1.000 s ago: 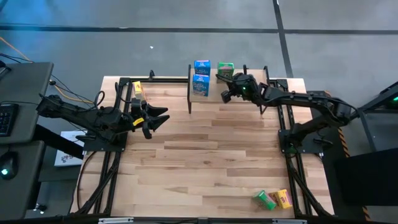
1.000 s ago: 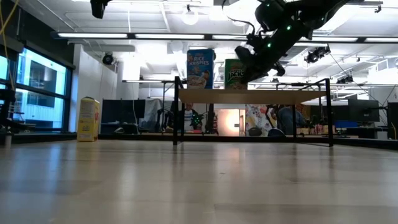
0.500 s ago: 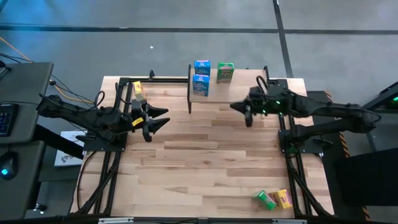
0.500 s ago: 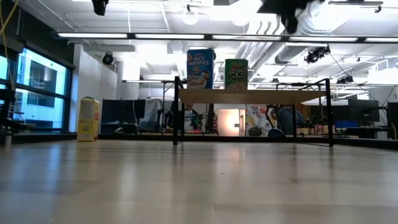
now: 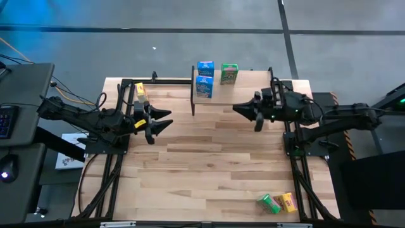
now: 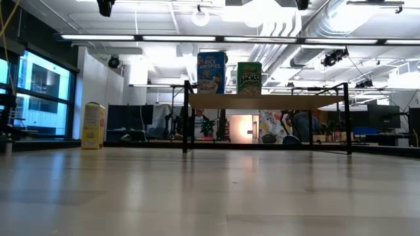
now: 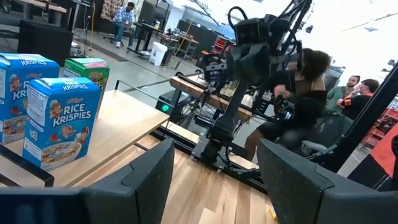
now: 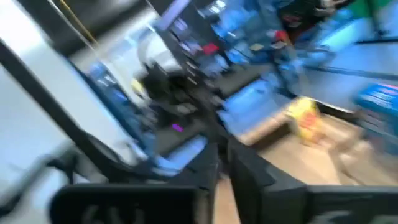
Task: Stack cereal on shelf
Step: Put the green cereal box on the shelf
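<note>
1. Six cereal boxes show in the high view: two blue boxes [image 5: 205, 66] [image 5: 204, 85], two green, two yellow.
2. One shelf [image 5: 215, 92] stands at the far edge of the worktop [image 5: 209, 164]; on it are three boxes: the two blue ones, one behind the other, and a green box [image 5: 229, 73] just beside the farther blue one; all three stand upright.
3. In the low view only one blue box [image 6: 211, 72] and the green one [image 6: 249, 77] show on the shelf board [image 6: 266, 101], side by side and apart; the black legs hold the board clear of the worktop.
4. One yellow box [image 5: 140, 90] stands upright near the far left corner of the worktop; another green box [image 5: 269, 202] and yellow box [image 5: 288, 202] lie together, touching, at the near right edge.
5. The right pincer [image 5: 236, 108] hangs above the worktop, off the shelf's near right corner; its fingers are pressed nearly together and hold nothing; the green box on the shelf is well apart from it, farther back.
6. The left pincer [image 5: 166, 118] waits over the left side of the worktop, fingers spread, empty; the upright yellow box is near it, farther back and to its left; in its wrist view the shelf boxes [image 7: 59, 121] lie ahead past the spread fingers [image 7: 146, 180].
</note>
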Controlling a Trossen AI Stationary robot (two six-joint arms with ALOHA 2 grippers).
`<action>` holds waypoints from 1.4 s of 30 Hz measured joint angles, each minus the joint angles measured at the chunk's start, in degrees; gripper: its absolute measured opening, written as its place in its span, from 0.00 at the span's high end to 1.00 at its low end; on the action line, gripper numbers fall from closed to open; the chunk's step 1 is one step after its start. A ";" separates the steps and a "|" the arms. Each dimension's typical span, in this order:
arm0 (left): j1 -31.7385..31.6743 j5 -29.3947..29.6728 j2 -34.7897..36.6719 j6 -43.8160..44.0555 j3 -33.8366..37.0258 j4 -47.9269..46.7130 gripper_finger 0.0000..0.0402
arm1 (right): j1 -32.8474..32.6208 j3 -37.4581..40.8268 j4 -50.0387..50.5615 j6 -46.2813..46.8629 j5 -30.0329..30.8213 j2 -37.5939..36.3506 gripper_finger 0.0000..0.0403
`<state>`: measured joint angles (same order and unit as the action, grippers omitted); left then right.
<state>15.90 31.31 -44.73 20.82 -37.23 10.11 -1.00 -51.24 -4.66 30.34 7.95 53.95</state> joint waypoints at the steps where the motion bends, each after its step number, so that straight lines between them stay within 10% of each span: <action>1: -0.01 0.00 0.00 0.00 0.00 0.05 0.45 | 0.29 -0.08 -1.86 1.65 -1.48 0.18 0.89; 15: 0.00 -0.22 0.00 -1.03 0.00 0.00 0.45 | -7.72 -30.07 41.57 10.04 -11.54 13.76 0.23; 22: -0.02 -0.33 0.00 -0.99 0.00 -0.02 0.45 | -20.07 -39.71 70.70 29.40 -12.46 22.65 0.20; 34: -0.02 -4.07 0.00 -1.02 0.00 0.01 0.45 | -46.00 -34.42 72.55 72.20 -12.03 34.20 0.20; 42: -0.02 -4.22 0.00 -1.05 0.00 0.00 0.45 | -49.77 -34.42 72.23 78.84 -13.01 41.62 0.20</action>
<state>15.88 27.09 -44.73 19.77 -37.23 10.11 -50.77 -85.67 67.57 109.17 -5.06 95.57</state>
